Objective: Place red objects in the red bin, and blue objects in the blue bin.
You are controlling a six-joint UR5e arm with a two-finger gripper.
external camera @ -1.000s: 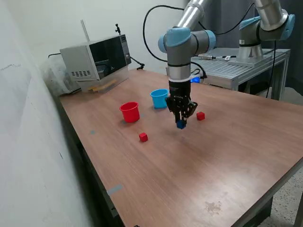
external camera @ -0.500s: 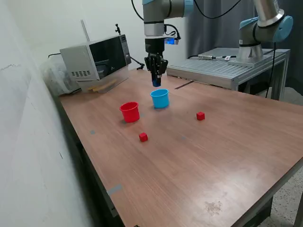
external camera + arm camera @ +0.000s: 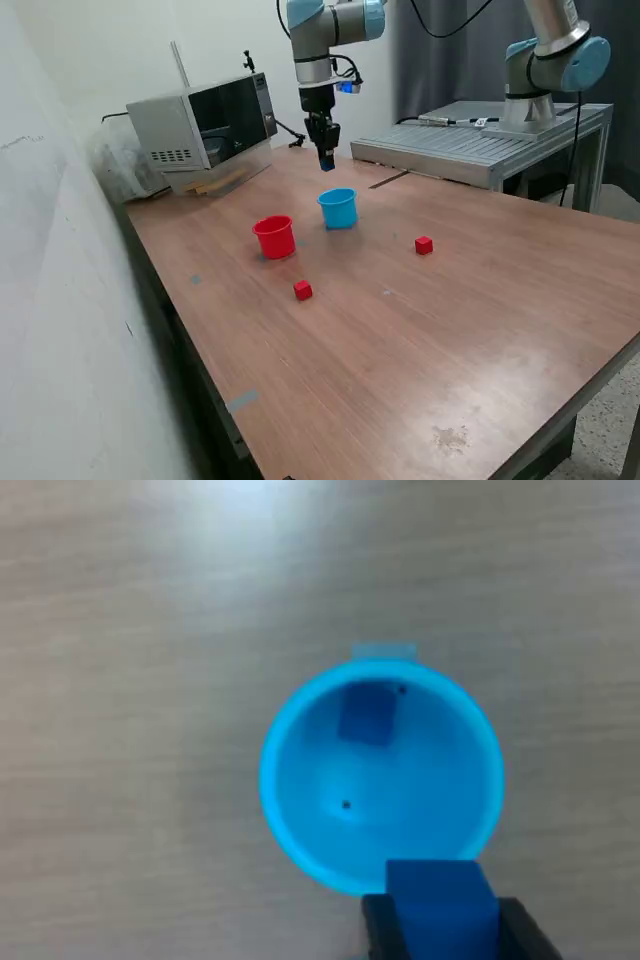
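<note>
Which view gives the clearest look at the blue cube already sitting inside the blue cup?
The wrist view: it looks straight down into the blue cup, showing the blue cube on its floor. Another blue cube sits between the gripper fingers. In the exterior view the cup's wall hides the inside cube.

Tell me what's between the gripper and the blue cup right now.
Only open air: the gripper holds a dark blue cube above the blue cup, as the exterior view shows.

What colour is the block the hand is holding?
Dark blue; the block shows best in the wrist view, above the cup.
</note>
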